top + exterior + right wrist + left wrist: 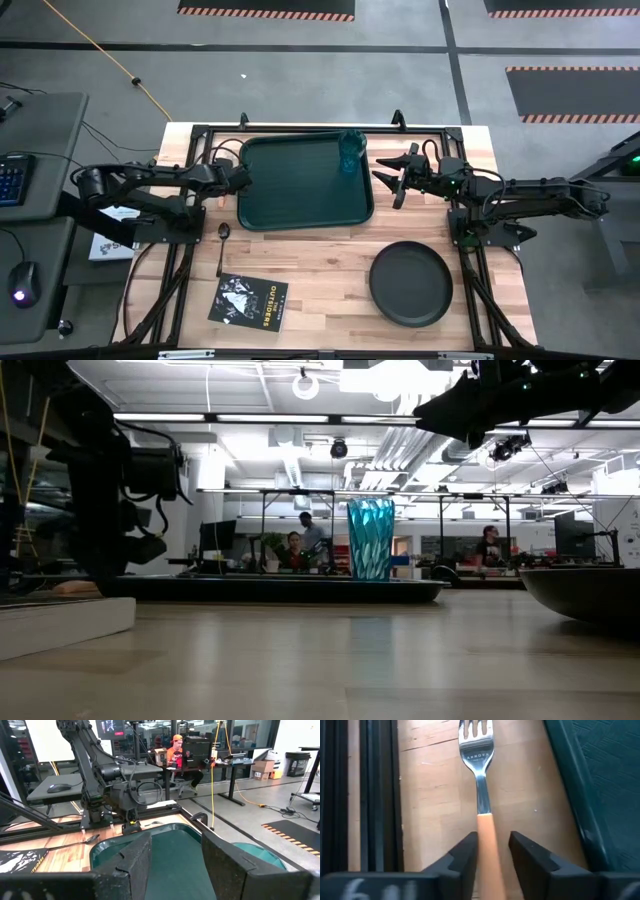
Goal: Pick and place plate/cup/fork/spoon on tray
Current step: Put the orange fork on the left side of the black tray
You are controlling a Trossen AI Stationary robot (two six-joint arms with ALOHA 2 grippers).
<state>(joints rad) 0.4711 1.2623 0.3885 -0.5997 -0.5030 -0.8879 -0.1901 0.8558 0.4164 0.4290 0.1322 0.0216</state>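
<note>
Wooden table (330,255) bears tray (300,200); workshop beyond.

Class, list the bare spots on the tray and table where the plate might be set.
The tray is bare left of the cup. Bare wood lies between booklet and plate. Crowded: the tray's left edge, with left gripper, fork, spoon.

Open right end effector (172,862) above the tray (180,847), spoon (75,842) and left end effector (131,826) beyond.

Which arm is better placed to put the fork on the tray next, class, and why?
Left. The left gripper already straddles the fork handle beside the tray edge. The right gripper, open, hovers near the cup on the tray's far side.
</note>
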